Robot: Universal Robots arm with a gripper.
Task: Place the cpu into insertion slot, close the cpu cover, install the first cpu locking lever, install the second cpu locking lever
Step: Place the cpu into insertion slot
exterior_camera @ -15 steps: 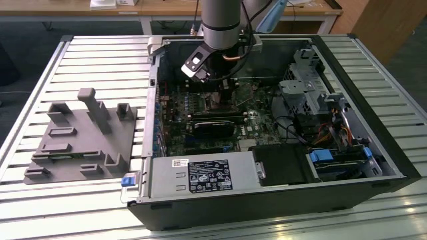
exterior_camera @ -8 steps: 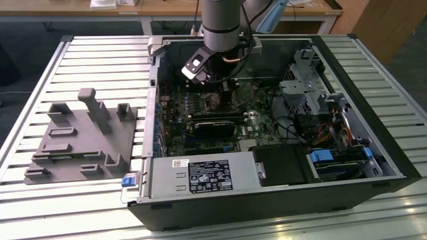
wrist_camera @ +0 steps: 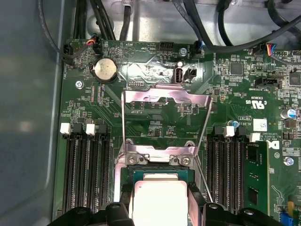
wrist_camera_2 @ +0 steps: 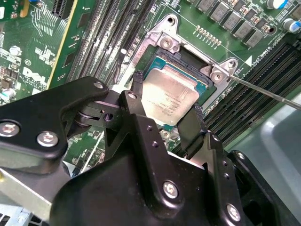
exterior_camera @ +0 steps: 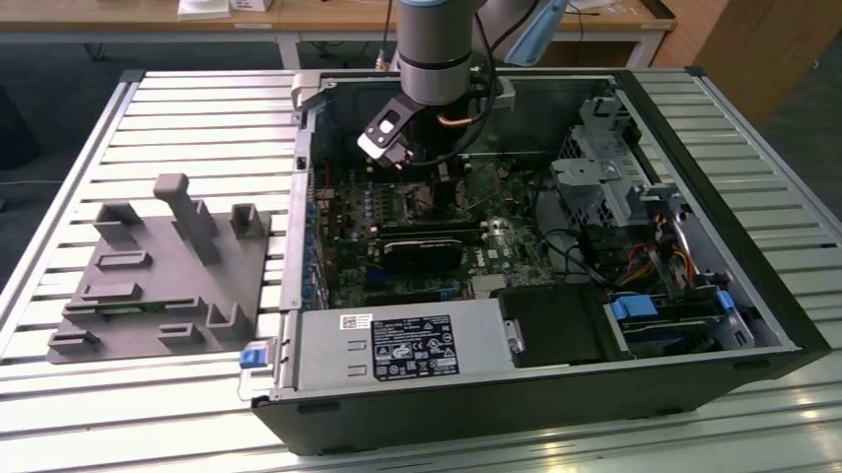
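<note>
My gripper point(exterior_camera: 398, 158) reaches down into the open computer case, over the green motherboard point(exterior_camera: 507, 246). In both wrist views its two black fingers point(wrist_camera_2: 138, 87) sit against opposite edges of the cpu point(wrist_camera_2: 171, 92), a silvery square chip, so the gripper is shut on it. The cpu point(wrist_camera: 160, 200) lies level in or just over the insertion slot point(wrist_camera_2: 188, 57); which of the two I cannot tell. The cpu cover point(wrist_camera: 155, 96) is swung open and stands away from the slot. A thin locking lever point(wrist_camera_2: 268, 93) sticks out free beside the slot.
Long black memory slots point(wrist_camera: 87, 174) flank the socket on both sides. A black block point(exterior_camera: 428, 246) sits on the board nearer the power supply point(exterior_camera: 394, 350). Drive cage and cables point(exterior_camera: 605, 187) fill the exterior view's right. A grey fixture point(exterior_camera: 158, 276) lies outside the case.
</note>
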